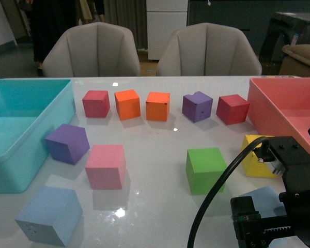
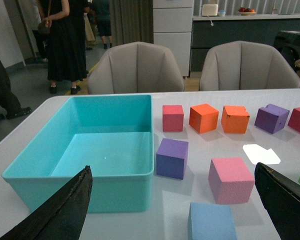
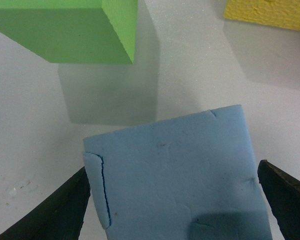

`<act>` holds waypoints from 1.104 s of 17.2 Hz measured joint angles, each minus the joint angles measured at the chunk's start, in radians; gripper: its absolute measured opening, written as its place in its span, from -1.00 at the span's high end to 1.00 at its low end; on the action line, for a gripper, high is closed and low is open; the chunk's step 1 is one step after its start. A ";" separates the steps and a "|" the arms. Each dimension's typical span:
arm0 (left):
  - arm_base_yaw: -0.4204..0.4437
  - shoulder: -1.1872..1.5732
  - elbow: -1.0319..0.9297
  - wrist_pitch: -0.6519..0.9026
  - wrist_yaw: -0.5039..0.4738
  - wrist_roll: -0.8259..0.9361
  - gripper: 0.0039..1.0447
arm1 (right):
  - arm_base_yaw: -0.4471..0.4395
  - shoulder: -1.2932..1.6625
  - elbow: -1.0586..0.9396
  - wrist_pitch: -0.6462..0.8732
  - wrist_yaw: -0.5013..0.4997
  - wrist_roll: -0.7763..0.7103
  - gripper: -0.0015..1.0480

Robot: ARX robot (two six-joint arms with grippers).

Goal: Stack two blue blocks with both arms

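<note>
in the lower right of the front view the right arm (image 1: 294,175) hangs low over the counter (image 1: 155,150). its black cable loops down to the left of the near-right blue block (image 1: 266,199), of which only a corner shows. the right wrist view fills in the rest: the right gripper (image 3: 174,202) is spread wide with one finger on each side of that block. the fingers are close to its faces and, as far as i can judge, not pressing. this reads as the line-up for a grasp, with the block centred so the jaws meet flat sides.

the near-left blue block (image 1: 49,214) sits in the lower left of the front view, well apart from the first. the left gripper (image 2: 172,207) is released and holds nothing; that block shows between its spread fingers.

just beyond the right block stands a green cube (image 1: 205,169), with a yellow cube (image 1: 258,155) to its right. either could be nudged by a wide finger. beyond the left block are a pink cube (image 1: 106,165) and a purple cube (image 1: 67,143). the turquoise bin (image 1: 20,155) walls off the left edge.

farther up runs a row of red, orange and purple cubes. a pink tray (image 1: 279,108) is at the right edge and two chairs are at the top.
</note>
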 joint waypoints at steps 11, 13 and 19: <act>0.000 0.000 0.000 0.000 0.000 0.000 -0.88 | 0.000 -0.019 -0.031 0.003 0.000 0.000 -0.05; 0.000 0.000 0.000 0.000 0.000 0.000 -0.88 | 0.000 -0.105 -0.056 -0.031 -0.002 0.000 0.12; 0.000 0.000 0.000 0.000 0.000 0.000 -0.88 | 0.066 -0.247 0.144 -0.167 0.026 0.016 0.19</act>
